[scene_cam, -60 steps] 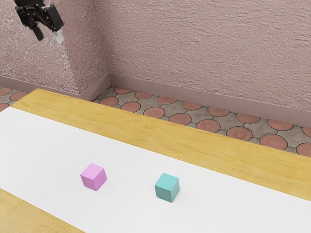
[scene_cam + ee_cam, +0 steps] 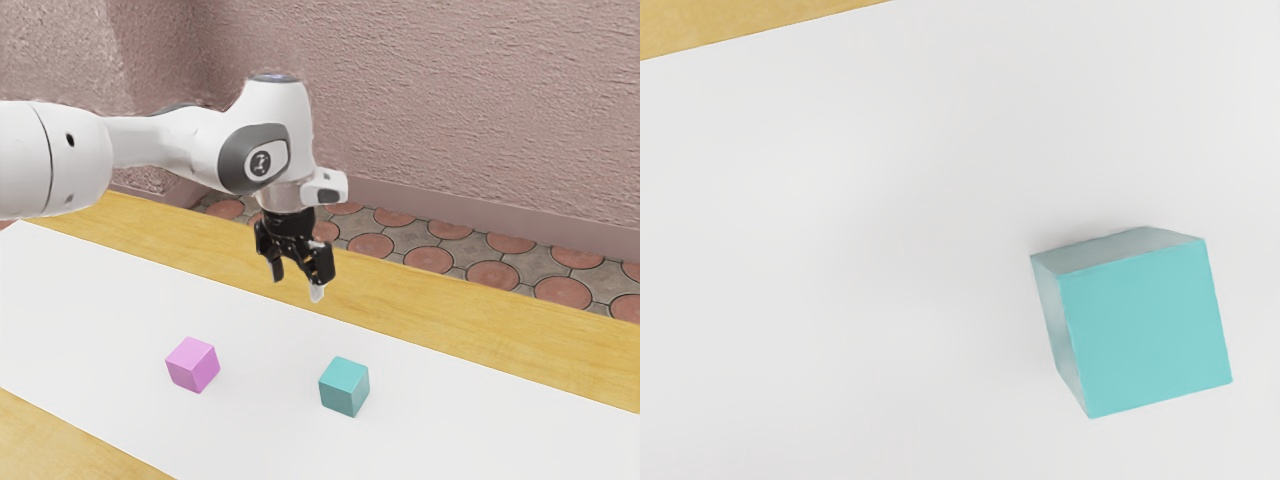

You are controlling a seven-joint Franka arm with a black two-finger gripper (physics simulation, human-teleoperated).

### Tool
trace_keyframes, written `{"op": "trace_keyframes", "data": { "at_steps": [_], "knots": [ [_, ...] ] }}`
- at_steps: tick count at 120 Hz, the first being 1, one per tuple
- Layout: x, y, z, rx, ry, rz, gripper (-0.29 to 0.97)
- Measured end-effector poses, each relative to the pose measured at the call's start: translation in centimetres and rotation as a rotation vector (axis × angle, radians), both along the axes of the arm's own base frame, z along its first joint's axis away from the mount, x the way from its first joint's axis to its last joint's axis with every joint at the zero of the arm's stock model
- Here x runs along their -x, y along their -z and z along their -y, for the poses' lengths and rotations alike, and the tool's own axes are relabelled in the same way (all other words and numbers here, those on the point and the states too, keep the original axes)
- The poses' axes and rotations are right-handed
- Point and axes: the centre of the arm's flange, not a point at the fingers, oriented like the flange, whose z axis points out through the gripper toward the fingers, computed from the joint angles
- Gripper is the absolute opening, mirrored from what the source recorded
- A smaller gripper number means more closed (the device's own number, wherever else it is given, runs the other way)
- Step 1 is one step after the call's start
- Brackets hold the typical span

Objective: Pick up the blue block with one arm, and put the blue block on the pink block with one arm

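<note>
Black and empty, the gripper (image 2: pixel 298 278) hangs with its fingers spread apart above the white sheet (image 2: pixel 90 300), near the far wooden edge of the table (image 2: pixel 450 310), while the blue block (image 2: pixel 344 386) rests on the sheet toward the near edge, apart from the pink block (image 2: pixel 192 363).

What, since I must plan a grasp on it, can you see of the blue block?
The blue block is a teal-blue cube, matte and plain, with no markings. It sits flat on the white tabletop, turned slightly askew to its edge, apart from the pink block, on the exterior view's right of it. Only the tabletop touches it; the open gripper hangs above, clear of it.
</note>
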Motion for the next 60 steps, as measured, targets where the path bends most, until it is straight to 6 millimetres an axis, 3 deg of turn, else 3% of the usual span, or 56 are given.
{"op": "trace_keyframes", "data": {
  "at_steps": [13, 34, 45, 60],
  "knots": [
    [2.1, 4.8, 1.5, 0.026, -0.05, 0.013, 0.65],
    [2.2, 10.8, 5.8, 0.036, -0.103, 0.047, 0.65],
    [2.8, 12.9, 7.2, 0.051, -0.147, 0.043, 0.65],
    [3.4, 14.1, 7.2, 0.06, -0.206, 0.039, 0.65]
  ]
}}
